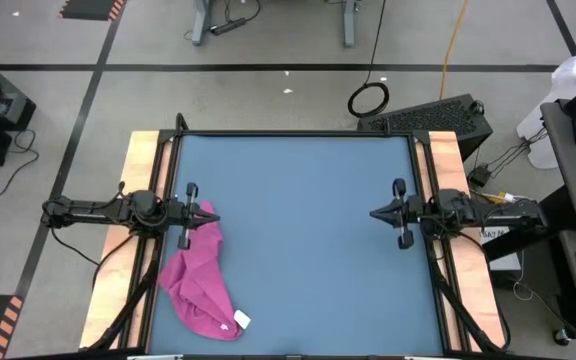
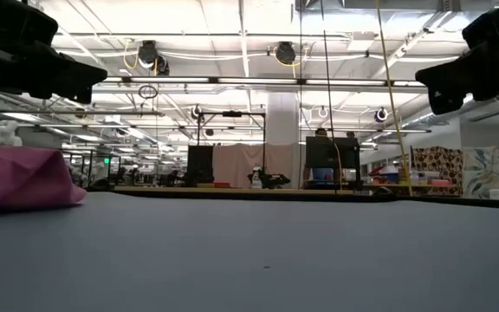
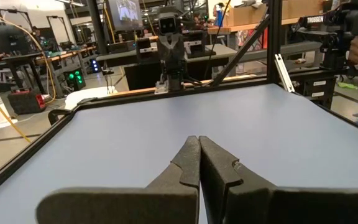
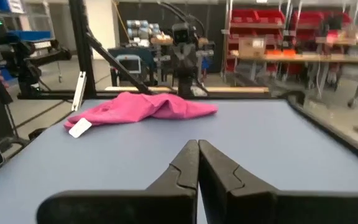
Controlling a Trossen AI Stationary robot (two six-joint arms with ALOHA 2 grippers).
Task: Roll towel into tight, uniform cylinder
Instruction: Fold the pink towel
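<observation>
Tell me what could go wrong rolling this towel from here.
1. The towel lies crumpled, not flat; rolled as is, it would likely come out lumpy.
2. It sits near the table's left front edge, so a push could slide it off.
3. It is far from the right gripper, a long reach.

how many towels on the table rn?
1. The towel lies crumpled near the table's left edge, beside the left gripper. None seen elsewhere.
</observation>
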